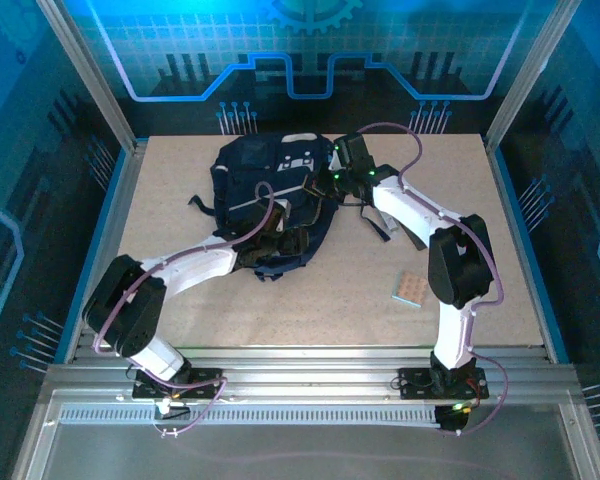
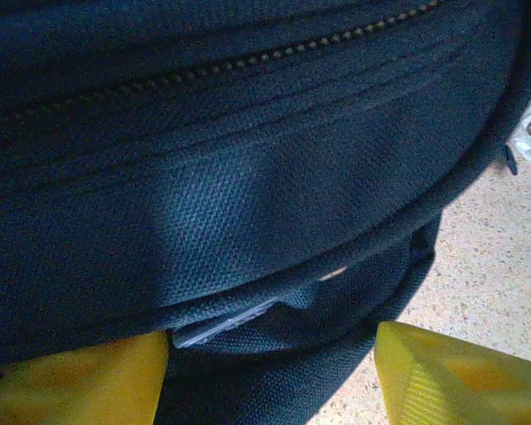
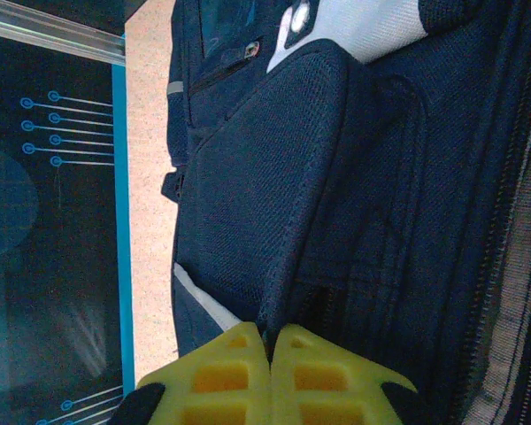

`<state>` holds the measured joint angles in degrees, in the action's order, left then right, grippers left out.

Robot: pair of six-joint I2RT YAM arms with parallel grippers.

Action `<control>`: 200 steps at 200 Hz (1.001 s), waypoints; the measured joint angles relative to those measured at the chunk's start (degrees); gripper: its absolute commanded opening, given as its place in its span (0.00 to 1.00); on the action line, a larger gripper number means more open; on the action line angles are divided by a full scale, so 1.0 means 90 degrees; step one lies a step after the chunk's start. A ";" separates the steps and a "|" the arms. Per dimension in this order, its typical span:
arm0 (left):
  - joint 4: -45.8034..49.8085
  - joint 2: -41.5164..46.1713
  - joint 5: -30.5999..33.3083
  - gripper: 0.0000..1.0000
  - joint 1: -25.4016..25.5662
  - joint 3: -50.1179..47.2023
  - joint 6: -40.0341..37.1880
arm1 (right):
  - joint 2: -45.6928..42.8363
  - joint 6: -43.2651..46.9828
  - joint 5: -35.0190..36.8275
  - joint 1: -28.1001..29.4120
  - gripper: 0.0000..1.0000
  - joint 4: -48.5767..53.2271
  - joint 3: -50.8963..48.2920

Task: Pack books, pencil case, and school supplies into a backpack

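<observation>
Packing unfinished: large navy fabric backpack (image 1: pixel 270 205) pinched by right gripper (image 3: pixel 271 354), left gripper (image 2: pixel 270 359) spread open against it, tan dotted pad (image 1: pixel 409 289) loose near right edge of tabletop (image 1: pixel 500 260).

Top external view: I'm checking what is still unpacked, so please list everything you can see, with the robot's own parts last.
backpack: one, dark navy with pale grey stripes, lying at the table's far centre.
dotted pad: one, tan-pink with a pale blue edge, flat on the table to the near right, apart from the backpack.
table: one, beige and speckled.
left gripper: one, yellow fingers, open at the backpack's edge.
right gripper: one, yellow fingers, shut on a backpack fold.
</observation>
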<state>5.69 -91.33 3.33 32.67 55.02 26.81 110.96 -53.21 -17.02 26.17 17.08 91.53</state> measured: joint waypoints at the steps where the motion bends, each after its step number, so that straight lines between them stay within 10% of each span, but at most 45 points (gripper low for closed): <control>1: -0.0002 -0.0017 0.0000 0.65 0.0000 0.0005 0.0000 | 0.0000 0.0000 0.0000 0.0000 0.00 0.0000 0.0000; 200: -0.0554 -0.0440 -0.0816 0.40 -0.0355 0.0408 -0.0391 | 0.0000 0.0000 0.0029 -0.0155 0.00 -0.0238 0.0000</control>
<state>0.71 -95.29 -4.01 29.47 58.70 23.29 110.96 -53.21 -16.75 24.77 14.94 91.53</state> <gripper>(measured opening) 0.413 0.055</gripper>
